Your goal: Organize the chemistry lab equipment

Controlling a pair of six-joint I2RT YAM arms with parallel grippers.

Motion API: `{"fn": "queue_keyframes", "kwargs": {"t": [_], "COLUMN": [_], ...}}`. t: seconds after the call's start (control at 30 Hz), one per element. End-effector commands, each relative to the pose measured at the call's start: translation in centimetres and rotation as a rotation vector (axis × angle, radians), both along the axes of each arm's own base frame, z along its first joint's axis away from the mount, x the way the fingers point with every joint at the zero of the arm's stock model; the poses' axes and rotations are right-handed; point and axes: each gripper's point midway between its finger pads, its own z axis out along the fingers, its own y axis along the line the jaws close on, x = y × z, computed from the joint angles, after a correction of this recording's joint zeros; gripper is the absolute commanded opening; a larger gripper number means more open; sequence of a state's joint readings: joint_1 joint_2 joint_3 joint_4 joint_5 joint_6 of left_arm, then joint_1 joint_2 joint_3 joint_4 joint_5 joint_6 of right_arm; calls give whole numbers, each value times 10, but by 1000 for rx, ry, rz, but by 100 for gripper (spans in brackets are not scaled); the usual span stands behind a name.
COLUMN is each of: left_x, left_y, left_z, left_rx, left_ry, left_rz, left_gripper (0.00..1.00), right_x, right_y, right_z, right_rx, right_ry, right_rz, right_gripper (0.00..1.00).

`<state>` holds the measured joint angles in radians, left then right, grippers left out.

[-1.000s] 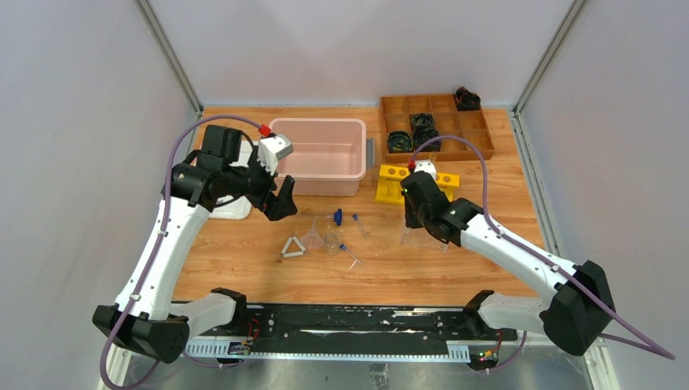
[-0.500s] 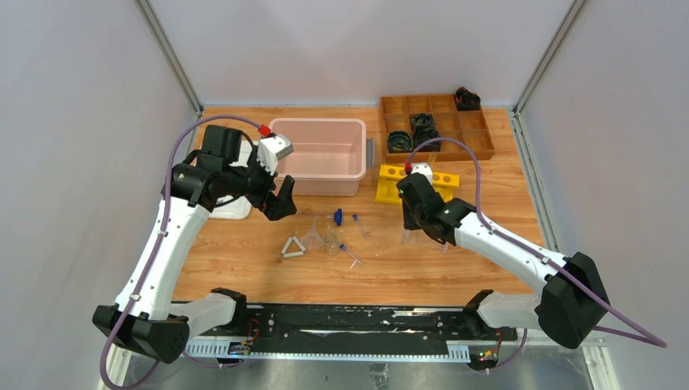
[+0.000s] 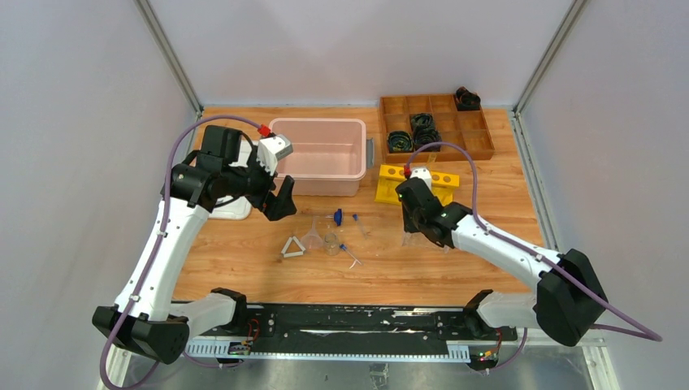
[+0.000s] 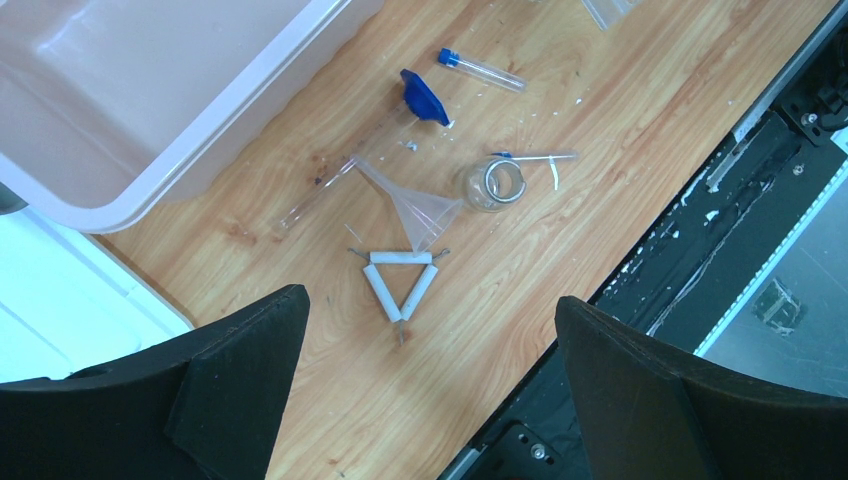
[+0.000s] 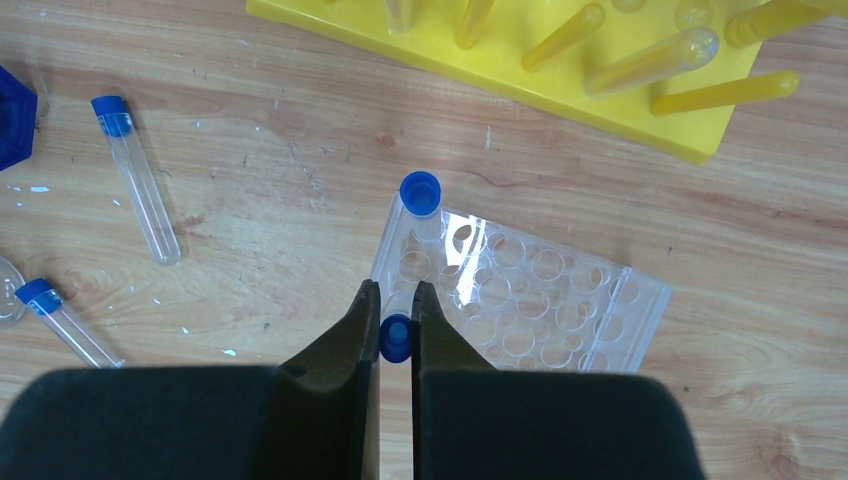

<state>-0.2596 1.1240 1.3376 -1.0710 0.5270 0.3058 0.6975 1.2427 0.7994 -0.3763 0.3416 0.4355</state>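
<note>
My right gripper (image 5: 397, 305) is shut on a blue-capped clear tube (image 5: 397, 338) and holds it over the near left corner of the clear tube rack (image 5: 560, 300). One capped tube (image 5: 421, 200) stands in the rack's far left corner. Two more capped tubes (image 5: 137, 180) (image 5: 60, 320) lie on the wood to the left. My left gripper (image 4: 430, 390) is open and empty, hovering above the white triangle (image 4: 398, 283), the clear funnel (image 4: 420, 212) and the small clear jar (image 4: 495, 186). In the top view the rack (image 3: 422, 237) lies under the right gripper (image 3: 416, 219).
A pink bin (image 3: 318, 154) stands at the back centre. A yellow tube rack (image 3: 416, 184) stands behind the clear one. A wooden divided tray (image 3: 479, 134) with black coiled bundles is at the back right. A blue piece (image 4: 424, 96) lies near the bin.
My right gripper has come down a little over the clear rack with the tube in it. The left arm has not moved.
</note>
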Motion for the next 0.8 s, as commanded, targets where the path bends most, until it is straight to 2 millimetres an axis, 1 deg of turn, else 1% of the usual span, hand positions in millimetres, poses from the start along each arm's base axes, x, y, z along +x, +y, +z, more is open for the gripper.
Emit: {"fn": "queue_keyframes", "kwargs": {"t": [0.0, 0.17, 0.2, 0.23, 0.27, 0.3, 0.33, 0.37, 0.43, 0.5, 0.6, 0.63, 0.7, 0.77], "left_x": [0, 1, 1, 1, 1, 0, 0, -1, -2, -3, -4, -4, -3, -2], "left_y": [-1, -1, -1, -1, -1, -1, -2, -2, -3, -5, -6, -6, -5, -4], "left_z": [8, 9, 9, 10, 11, 12, 13, 13, 15, 17, 19, 19, 19, 19], "left_rx": [-8, -4, -3, -2, -3, -6, -9, -12, -18, -28, -36, -36, -31, -26], "left_ry": [-37, -45, -47, -50, -52, -56, -61, -63, -66, -68, -70, -71, -69, -74], "left_rz": [-9, -9, -8, -10, -11, -15, -20, -25, -30, -40, -47, -44, -36, -33], "left_gripper": [100, 100, 100, 100, 100, 100, 100, 100, 100, 100, 100, 100, 100, 100], "right_x": [6, 5, 5, 4, 3, 2, 2, 2, 2, 3, 3, 3, 2, 0], "right_y": [-7, -4, -3, -4, -3, -3, -3, -3, -3, -3, 2, 5, 16, 31], "right_z": [-2, -1, 0, 2, 5, 9, 13, 19, 32, 47, 68, 75, 83, 84], "right_rx": [-21, -10, -5, 2, 12, 24, 35, 44, 64, 83, 122, 146, 187, 213], "right_ry": [-24, -20, -21, -24, -30, -41, -55, -69, -103, -132, -158, -167, -168, -147], "right_rz": [-19, -4, 1, 0, 2, 6, 11, 17, 21, 21, 30, 34, 56, 85], "right_gripper": [0, 1, 6, 15, 20, 30, 36, 41, 47, 50, 50, 49, 47, 45]}}
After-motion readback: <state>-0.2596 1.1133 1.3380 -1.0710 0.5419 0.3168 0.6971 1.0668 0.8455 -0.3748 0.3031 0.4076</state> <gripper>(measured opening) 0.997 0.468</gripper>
